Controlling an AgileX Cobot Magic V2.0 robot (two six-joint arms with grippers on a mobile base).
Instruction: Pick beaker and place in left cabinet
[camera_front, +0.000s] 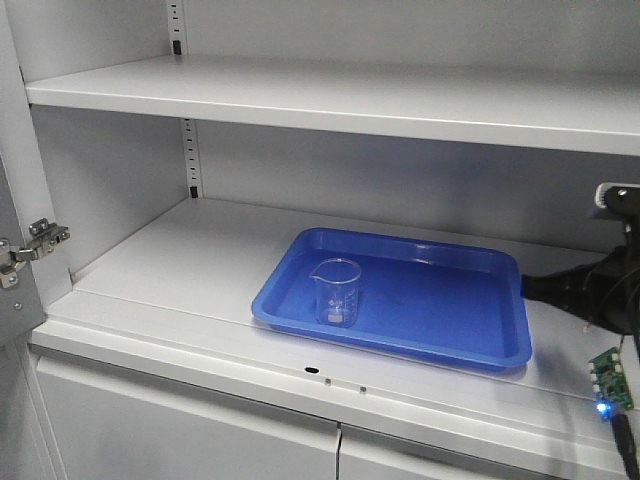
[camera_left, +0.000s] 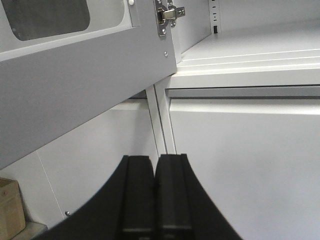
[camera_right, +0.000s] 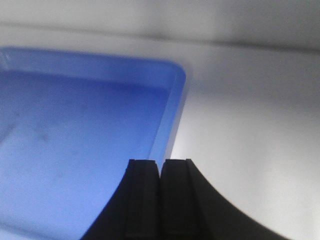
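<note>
1. Black right hand (camera_right: 160, 200): fingers clenched together on nothing, hovering at the blue tray's (camera_right: 170, 125) corner.
2. Left hand (camera_left: 156, 200): likewise clenched, empty, outside below the door hinge (camera_left: 167, 15).
3. Beaker (camera_front: 336, 290): upright in the tray, on the lower cabinet (camera_front: 150, 260) shelf; placement looks complete.

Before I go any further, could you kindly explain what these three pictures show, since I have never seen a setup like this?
This is a two-armed robot facing a grey cabinet. The front camera shows a blue tray on the shelf, with a small glass beaker standing upright in it. The other two pictures come from cameras on the wrists. The left gripper is shut and empty, pointing at the cabinet's lower front, below the open door. The right gripper is also shut and empty, above the tray's corner. Nothing is held.
</note>
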